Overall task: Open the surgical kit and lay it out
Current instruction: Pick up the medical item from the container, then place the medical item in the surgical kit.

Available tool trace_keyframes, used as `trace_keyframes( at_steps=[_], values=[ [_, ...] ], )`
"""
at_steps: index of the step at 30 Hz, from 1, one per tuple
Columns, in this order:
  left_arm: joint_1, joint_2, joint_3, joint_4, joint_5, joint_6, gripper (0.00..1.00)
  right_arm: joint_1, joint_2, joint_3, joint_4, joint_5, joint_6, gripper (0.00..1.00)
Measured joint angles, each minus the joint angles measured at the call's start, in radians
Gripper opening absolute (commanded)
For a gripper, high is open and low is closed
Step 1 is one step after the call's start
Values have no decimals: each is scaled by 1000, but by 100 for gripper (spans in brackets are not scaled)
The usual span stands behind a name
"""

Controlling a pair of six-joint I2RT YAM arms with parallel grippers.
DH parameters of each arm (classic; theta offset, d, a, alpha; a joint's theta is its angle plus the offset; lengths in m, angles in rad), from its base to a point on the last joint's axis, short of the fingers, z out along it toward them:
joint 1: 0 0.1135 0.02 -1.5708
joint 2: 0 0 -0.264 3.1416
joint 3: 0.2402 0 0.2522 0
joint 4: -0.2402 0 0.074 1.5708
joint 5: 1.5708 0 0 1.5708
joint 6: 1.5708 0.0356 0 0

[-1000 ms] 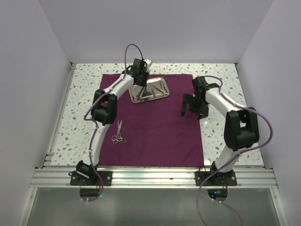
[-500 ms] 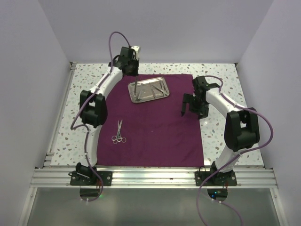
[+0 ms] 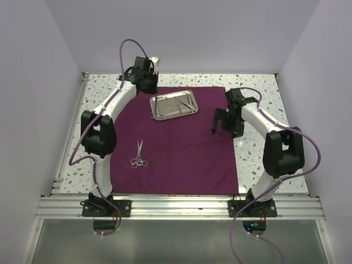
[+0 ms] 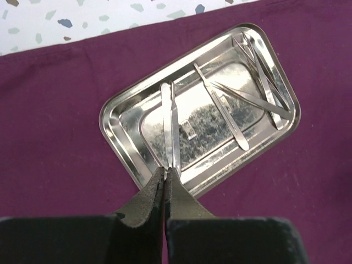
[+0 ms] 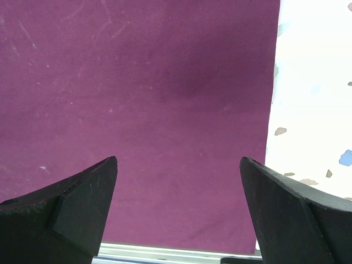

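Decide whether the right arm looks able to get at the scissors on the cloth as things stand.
Probably yes. The right end effector is open, and only bare cloth lies between it and the scissors. The left end effector is at the tray, out of the way. It would be a long stretch.

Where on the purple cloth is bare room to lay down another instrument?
The cloth is bare between the scissors and the right pincer, and along its near edge. Crowded: the far tray of instruments, with the left pincer gripping tweezers by it.
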Motion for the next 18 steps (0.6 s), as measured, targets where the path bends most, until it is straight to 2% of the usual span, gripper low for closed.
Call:
trace_keyframes(
  at_steps=[8,18],
  values=[
    [11,-203,-162,-58,40,-9,0,0,0,0,18,-6,1,97],
    [14,-453,-493,-141,90,-8,0,0,-18,-65,45,-23,1,97]
  ],
)
